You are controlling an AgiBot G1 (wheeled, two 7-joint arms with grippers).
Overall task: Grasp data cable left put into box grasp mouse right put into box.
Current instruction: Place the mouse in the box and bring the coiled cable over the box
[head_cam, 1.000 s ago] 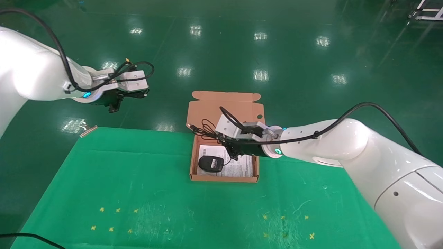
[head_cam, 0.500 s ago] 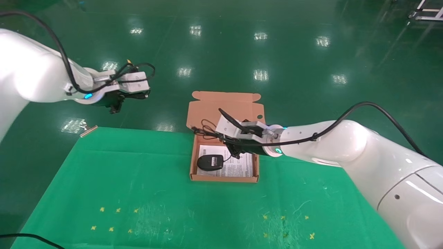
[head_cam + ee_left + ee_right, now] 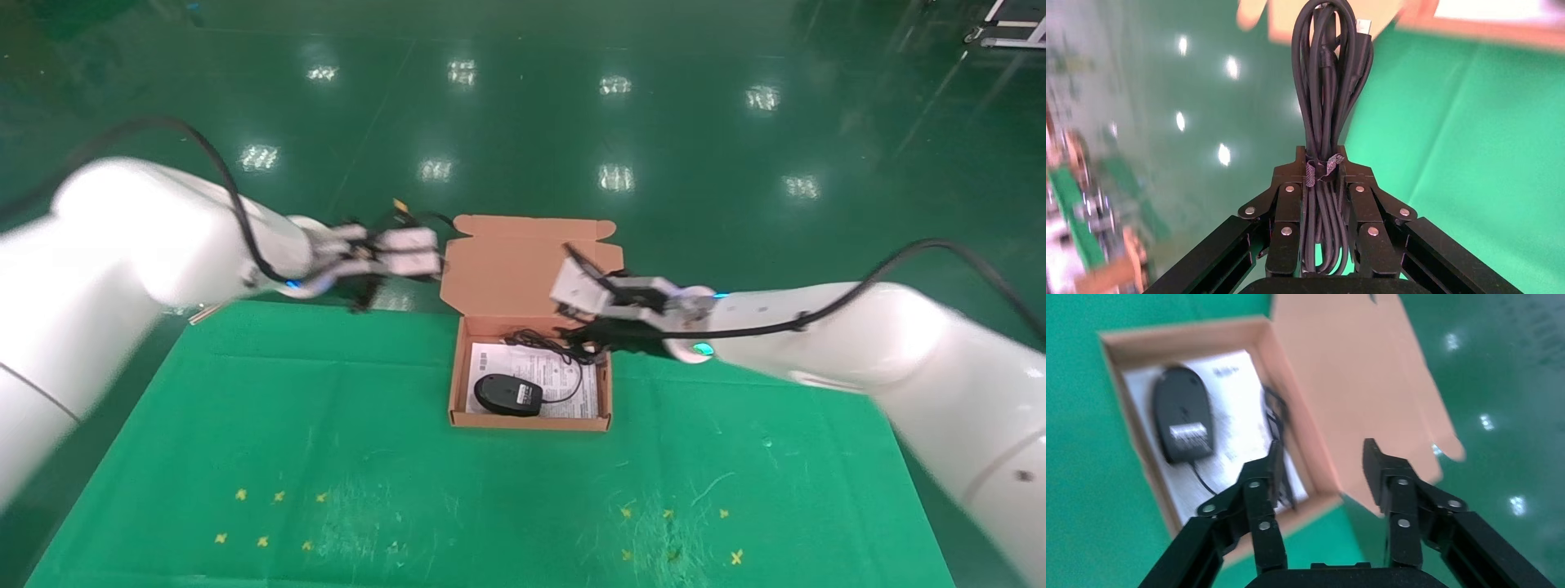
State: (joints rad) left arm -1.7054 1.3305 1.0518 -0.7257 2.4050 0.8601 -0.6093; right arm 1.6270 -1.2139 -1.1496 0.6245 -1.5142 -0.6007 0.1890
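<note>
We find the box (image 3: 529, 369) open on the green tabletop (image 3: 327, 425), its lid folded back toward the far edge. The mouse (image 3: 508, 394) lies inside on the white printed sheet (image 3: 564, 384), at the near left of the tray, with its thin cord (image 3: 549, 345) trailing toward the far right corner.

The right claw (image 3: 590, 320) hangs over the box's far right corner. In the right wrist view its fingers (image 3: 1266, 478) stand wide apart with nothing between them.

The left claw (image 3: 384, 265) is in the air just left of the lid, beyond the tabletop's far edge. In the left wrist view we see it (image 3: 1324, 160) closed around the cable (image 3: 1329, 73), a black bundle bound with a tie at the grip, its loops and a silver plug extending past the fingertips.
</note>
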